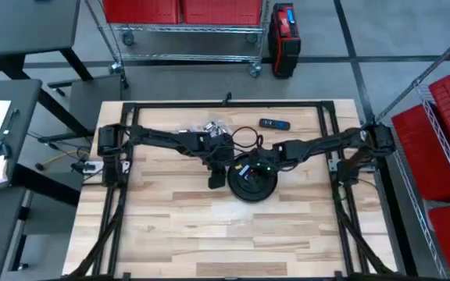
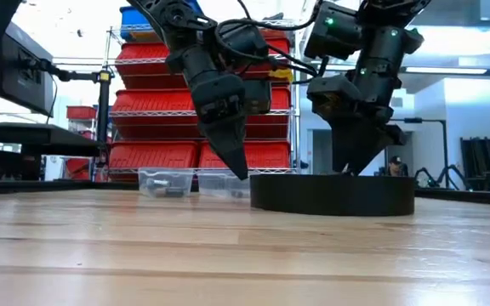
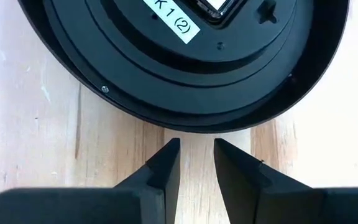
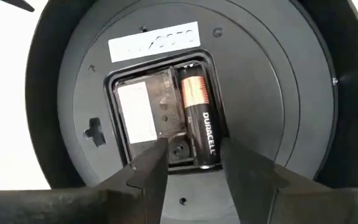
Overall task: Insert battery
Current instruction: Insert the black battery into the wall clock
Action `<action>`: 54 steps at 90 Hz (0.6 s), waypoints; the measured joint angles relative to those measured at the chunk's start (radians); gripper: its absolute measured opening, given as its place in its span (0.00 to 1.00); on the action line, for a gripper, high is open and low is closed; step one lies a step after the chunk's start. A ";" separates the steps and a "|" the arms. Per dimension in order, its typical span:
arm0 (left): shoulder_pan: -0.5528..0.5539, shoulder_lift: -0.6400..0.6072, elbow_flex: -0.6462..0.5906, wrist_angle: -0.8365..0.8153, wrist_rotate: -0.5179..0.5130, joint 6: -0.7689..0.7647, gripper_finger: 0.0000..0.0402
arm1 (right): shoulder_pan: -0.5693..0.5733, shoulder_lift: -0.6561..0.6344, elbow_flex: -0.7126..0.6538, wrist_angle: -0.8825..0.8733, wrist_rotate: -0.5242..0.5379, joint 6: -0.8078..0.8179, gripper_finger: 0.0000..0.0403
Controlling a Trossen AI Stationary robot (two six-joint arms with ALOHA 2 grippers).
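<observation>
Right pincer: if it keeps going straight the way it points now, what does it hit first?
Probably the battery in the clock's rear compartment: the right pincer hangs just above it, fingers open either side. Exact gap unclear.

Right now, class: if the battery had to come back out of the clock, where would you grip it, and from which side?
Grip the battery across its long sides, at mid-length, coming straight down from above. It lies flat in the compartment of the face-down clock, so only its top shows. The right tool is open above it; the mechanism alongside leaves little clearance, so it may be tight.

wooden table (image 1: 170, 226), black clock (image 1: 253, 181), remote (image 1: 274, 123)
</observation>
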 joint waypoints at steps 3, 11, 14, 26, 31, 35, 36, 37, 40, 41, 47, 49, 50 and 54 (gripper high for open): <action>0.000 0.000 0.000 0.000 0.000 0.000 0.19 | 0.000 0.000 0.010 -0.011 0.002 -0.008 0.34; 0.000 0.000 0.000 0.000 0.000 0.000 0.19 | 0.000 0.000 0.036 -0.039 0.008 -0.029 0.32; 0.000 0.000 0.000 0.000 0.000 0.000 0.19 | 0.000 0.000 0.043 -0.045 0.008 -0.031 0.32; 0.000 0.000 0.000 0.000 0.000 0.000 0.19 | 0.005 0.000 0.067 -0.080 0.008 -0.050 0.30; 0.000 0.000 0.000 0.000 0.000 0.000 0.19 | 0.015 -0.003 0.075 -0.102 0.008 -0.049 0.30; 0.001 0.000 0.002 -0.004 -0.001 0.002 0.19 | 0.026 -0.013 0.075 -0.120 0.011 -0.049 0.29; 0.002 0.000 0.004 -0.009 -0.001 0.003 0.19 | 0.029 -0.016 0.075 -0.124 0.014 -0.047 0.29; 0.003 0.000 0.006 -0.015 -0.001 0.006 0.19 | 0.033 -0.019 0.075 -0.129 0.018 -0.044 0.29; 0.006 -0.004 0.015 -0.035 -0.001 0.016 0.19 | 0.046 -0.034 0.076 -0.146 0.037 -0.028 0.29; 0.007 -0.006 0.019 -0.045 -0.002 0.020 0.19 | 0.050 -0.039 0.076 -0.153 0.047 -0.022 0.29; 0.015 -0.012 0.049 -0.090 -0.015 0.054 0.19 | 0.083 -0.071 0.077 -0.212 0.122 0.007 0.27; 0.019 -0.013 0.060 -0.097 -0.022 0.066 0.19 | 0.094 -0.081 0.077 -0.229 0.148 0.013 0.27; 0.021 -0.016 0.065 -0.101 -0.025 0.074 0.19 | 0.100 -0.087 0.076 -0.234 0.159 0.015 0.26; 0.032 -0.024 0.078 -0.121 -0.035 0.110 0.19 | 0.121 -0.106 0.062 -0.233 0.195 0.021 0.25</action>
